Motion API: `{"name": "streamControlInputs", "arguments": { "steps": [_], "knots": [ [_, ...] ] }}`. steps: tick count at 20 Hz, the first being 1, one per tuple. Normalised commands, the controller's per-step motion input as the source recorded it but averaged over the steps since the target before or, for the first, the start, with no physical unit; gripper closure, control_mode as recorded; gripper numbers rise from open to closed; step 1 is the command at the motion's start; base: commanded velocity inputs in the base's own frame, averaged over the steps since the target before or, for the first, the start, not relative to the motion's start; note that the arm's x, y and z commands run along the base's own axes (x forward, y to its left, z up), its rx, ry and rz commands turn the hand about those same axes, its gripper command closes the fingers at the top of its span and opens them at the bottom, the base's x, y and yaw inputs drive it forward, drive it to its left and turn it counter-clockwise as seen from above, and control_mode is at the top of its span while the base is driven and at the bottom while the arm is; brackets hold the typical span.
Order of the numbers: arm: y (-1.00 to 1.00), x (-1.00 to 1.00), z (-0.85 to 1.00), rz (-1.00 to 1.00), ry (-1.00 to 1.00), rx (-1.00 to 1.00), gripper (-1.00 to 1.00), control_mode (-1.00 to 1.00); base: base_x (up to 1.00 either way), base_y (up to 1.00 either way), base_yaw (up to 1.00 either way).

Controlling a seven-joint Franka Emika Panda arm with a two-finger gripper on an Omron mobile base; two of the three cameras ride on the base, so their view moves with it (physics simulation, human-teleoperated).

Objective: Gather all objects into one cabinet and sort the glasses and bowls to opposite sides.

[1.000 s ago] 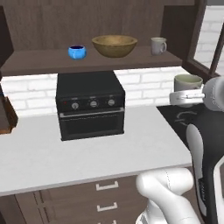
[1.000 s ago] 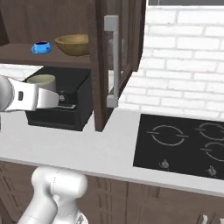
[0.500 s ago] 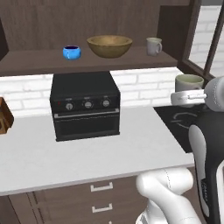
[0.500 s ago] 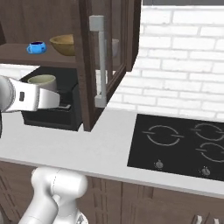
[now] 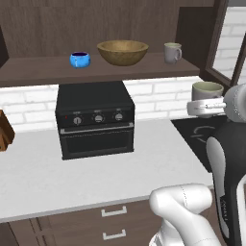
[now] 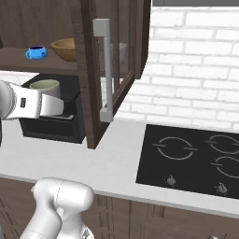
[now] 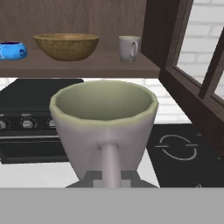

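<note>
The gripper, pinched on the handle of a mug, holds it upright in the air beside the open cabinet, above the counter.

On the cabinet shelf stand, left to right, the small bowl, the large bowl and a mug. Below the shelf, an oven sits on the tabletop, with the hob to its right. A second mug sits in the pincer above the tabletop, right of the oven and lower than the shelf.
</note>
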Motion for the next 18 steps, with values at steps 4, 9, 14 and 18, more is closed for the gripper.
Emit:
{"name": "streamControlInputs", "arguments": {
  "steps": [4,9,14,18],
  "knots": [
    [0.00,0.00,0.00,0.00,0.00,0.00,1.00,1.00,0.12,0.55,0.00],
    [0.00,0.00,0.00,0.00,0.00,0.00,1.00,1.00,0.45,0.23,-0.03],
    [0.00,0.00,0.00,0.00,0.00,0.00,1.00,1.00,0.31,0.12,-0.03],
    [0.00,0.19,-0.01,-0.02,0.00,0.00,1.00,-1.00,0.00,0.00,0.00]
  ]
}}
